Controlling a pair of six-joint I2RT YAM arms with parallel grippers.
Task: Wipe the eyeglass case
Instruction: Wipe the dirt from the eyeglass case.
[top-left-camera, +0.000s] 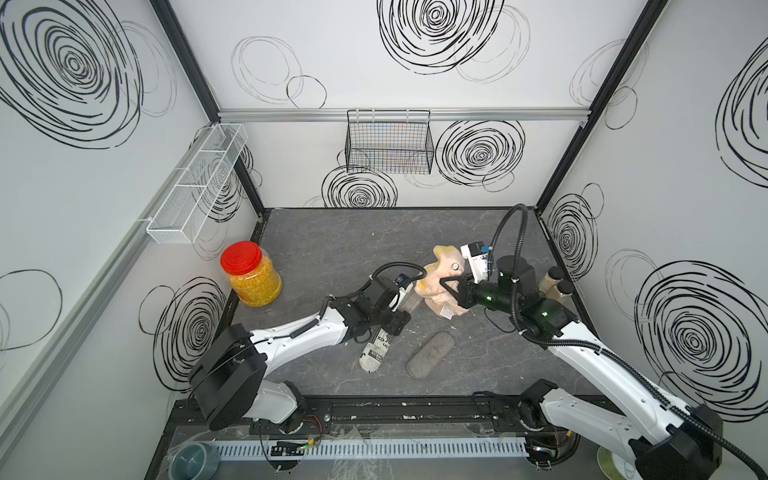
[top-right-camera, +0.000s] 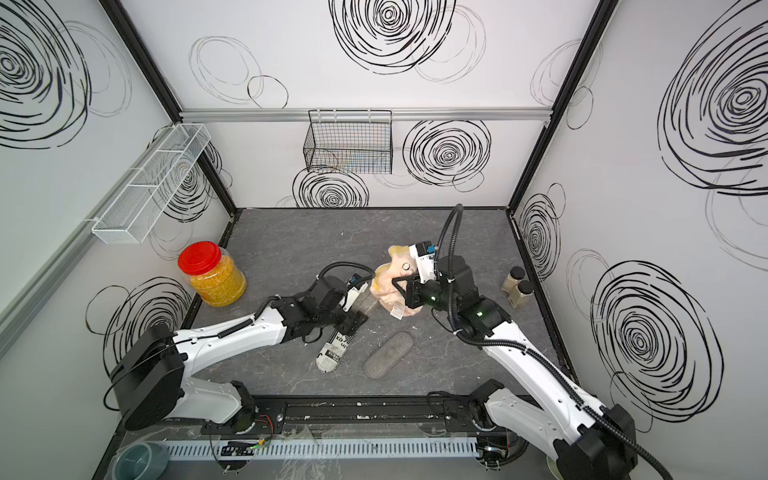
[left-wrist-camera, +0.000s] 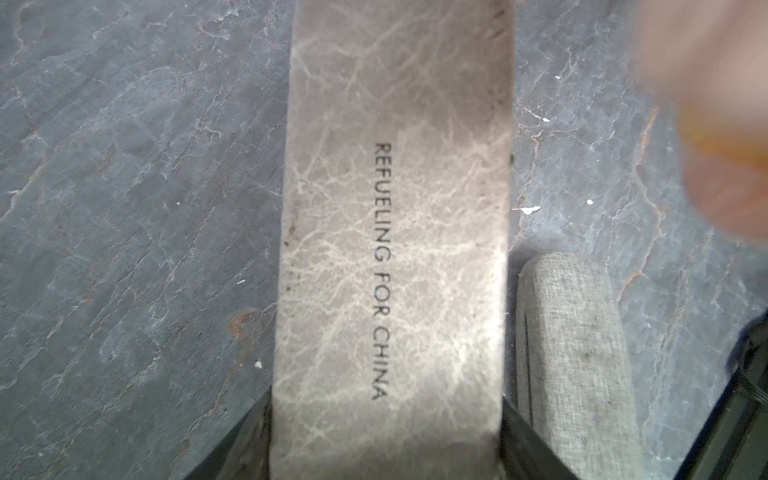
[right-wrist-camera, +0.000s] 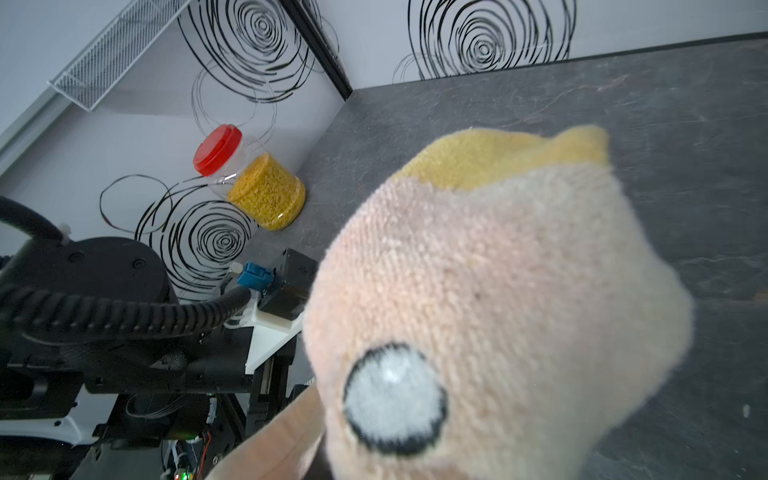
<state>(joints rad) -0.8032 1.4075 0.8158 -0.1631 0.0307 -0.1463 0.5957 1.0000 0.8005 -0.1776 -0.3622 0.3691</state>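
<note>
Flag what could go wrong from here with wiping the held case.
1. The left gripper grips the brown case by one end only; a push from the cloth could lever it loose onto the grey case or newsprint case below.
2. The cloth, bunched in the right gripper, fills the right wrist view, so contact may be poorly seen.
3. The right arm stands close to two small bottles and might knock them.

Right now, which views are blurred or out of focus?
Left wrist view: the brown eyeglass case is legible, the peach cloth a mere blur. Right wrist view: the cloth close and soft, red-lidded jar crisp. Both top views: sharp, evenly lit.
</note>
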